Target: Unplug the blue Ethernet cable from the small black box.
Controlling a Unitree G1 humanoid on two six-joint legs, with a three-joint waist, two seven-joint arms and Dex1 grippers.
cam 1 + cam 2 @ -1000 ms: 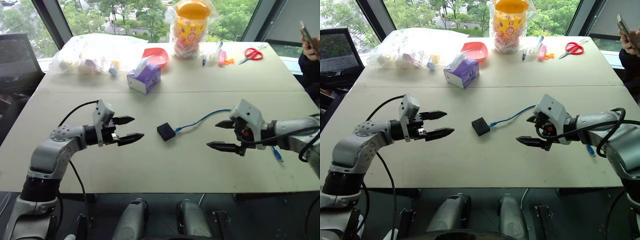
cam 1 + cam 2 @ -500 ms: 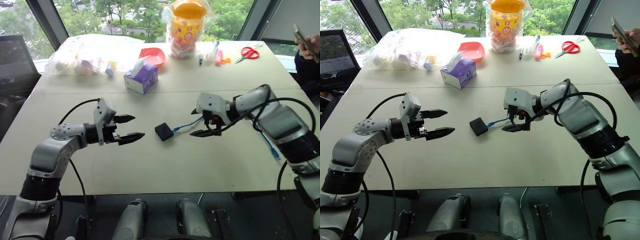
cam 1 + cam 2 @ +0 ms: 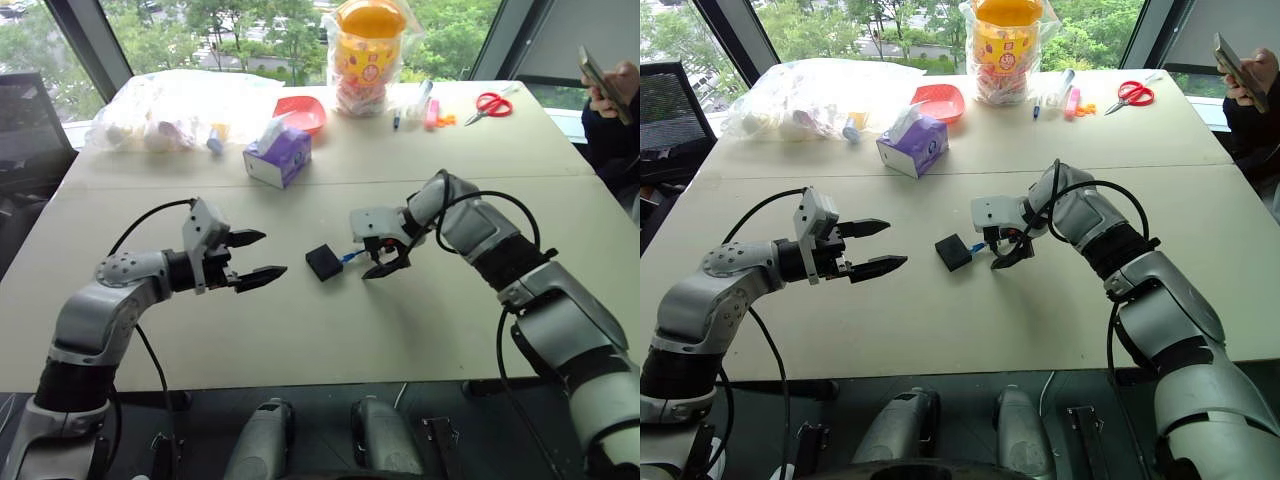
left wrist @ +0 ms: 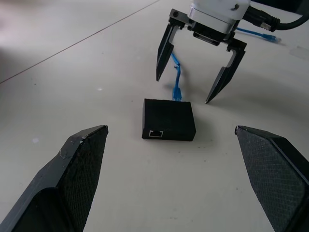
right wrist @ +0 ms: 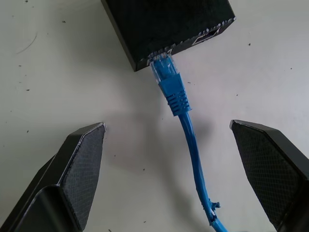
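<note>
Since the earlier frame, the right gripper (image 3: 1005, 247) has swung in from the table's right side toward the centre; its jaws stand released, straddling the blue Ethernet cable (image 5: 186, 121) just behind the plug, not touching it. The left gripper (image 3: 254, 257) hovers with jaws spread, empty, at the 9 o'clock side of the small black box (image 3: 324, 262).

Step in hand: approach for the pull. The next move calls for lowering, closing on the blue boot, then drawing it straight out.

The plug is still seated at the box's 3 o'clock face. The box lies flat near table centre; a second port stands empty.
</note>
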